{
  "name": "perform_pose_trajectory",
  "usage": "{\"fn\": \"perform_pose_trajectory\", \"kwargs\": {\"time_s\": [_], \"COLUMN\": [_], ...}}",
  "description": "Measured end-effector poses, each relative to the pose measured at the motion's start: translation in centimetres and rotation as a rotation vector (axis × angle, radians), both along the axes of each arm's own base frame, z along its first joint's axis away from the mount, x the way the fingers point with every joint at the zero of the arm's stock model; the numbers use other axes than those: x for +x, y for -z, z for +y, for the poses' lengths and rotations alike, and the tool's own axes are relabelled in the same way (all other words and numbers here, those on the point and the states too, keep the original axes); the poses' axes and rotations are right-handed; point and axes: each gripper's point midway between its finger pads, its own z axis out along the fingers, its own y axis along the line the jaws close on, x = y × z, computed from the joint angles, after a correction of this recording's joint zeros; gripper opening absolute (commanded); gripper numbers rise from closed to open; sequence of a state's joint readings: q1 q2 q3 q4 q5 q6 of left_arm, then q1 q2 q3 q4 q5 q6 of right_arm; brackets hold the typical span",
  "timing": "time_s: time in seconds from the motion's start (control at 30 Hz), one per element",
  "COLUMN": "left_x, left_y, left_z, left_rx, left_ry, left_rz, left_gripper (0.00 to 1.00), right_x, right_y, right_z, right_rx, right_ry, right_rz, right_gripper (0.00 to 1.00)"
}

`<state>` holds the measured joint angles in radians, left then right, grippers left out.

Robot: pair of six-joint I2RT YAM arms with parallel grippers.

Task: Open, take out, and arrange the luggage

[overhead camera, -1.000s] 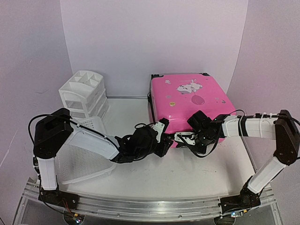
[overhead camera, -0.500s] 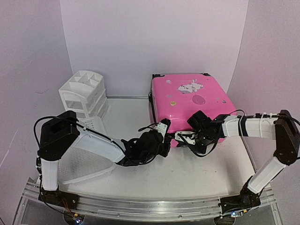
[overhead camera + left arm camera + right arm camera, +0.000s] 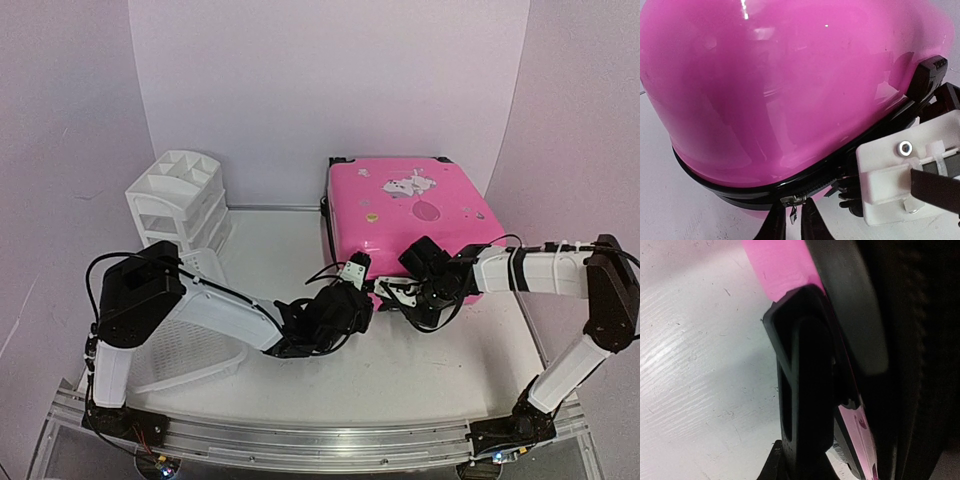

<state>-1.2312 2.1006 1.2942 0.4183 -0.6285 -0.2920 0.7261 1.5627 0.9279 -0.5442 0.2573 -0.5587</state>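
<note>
Table (image 3: 430,375): white, bears everything.
Luggage (image 3: 400,215): pink, closed, lying flat at back right.
Basket (image 3: 185,345): front left.
Organizer (image 3: 180,195): just behind basket.
Left gripper (image 3: 792,226): at luggage's near corner, jaws almost closed either side of zipper pull; actual pinch cannot be told.
Right gripper (image 3: 395,293): just beside it, against black seam; grasp cannot be told.
Zipper pull (image 3: 793,210): hanging from seam.
</note>
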Motion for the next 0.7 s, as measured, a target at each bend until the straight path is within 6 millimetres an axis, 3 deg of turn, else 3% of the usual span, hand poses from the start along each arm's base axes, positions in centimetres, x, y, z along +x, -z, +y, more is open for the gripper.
{"fn": "perform_pose_trajectory", "kwargs": {"time_s": [0.07, 0.33, 0.5, 0.57, 0.7], "left_x": [0.0, 0.1, -0.2, -0.7, -2.6], "left_y": [0.1, 0.2, -0.6, -1.2, -2.8], "left_z": [-0.1, 0.2, 1.3, 2.2, 3.0], "left_rx": [0.001, 0.034, 0.072, 0.098, 0.125], "left_ry": [-0.006, -0.011, 0.003, 0.012, 0.053], "left_rz": [0.003, -0.018, -0.048, -0.056, -0.082], "left_gripper": [0.00, 0.00, 0.00, 0.00, 0.00], "right_x": [0.0, -0.1, -0.5, -1.0, -4.1], "right_y": [-0.1, -0.3, -1.5, -2.3, -4.5], "right_z": [0.1, 0.5, 1.2, 1.7, 2.5], "right_rx": [0.002, 0.014, 0.015, 0.038, 0.090], "right_ry": [0.007, 0.002, -0.066, -0.113, -0.227], "right_rz": [-0.005, 0.004, 0.036, 0.051, 0.112], "right_gripper": [0.00, 0.00, 0.00, 0.00, 0.00]}}
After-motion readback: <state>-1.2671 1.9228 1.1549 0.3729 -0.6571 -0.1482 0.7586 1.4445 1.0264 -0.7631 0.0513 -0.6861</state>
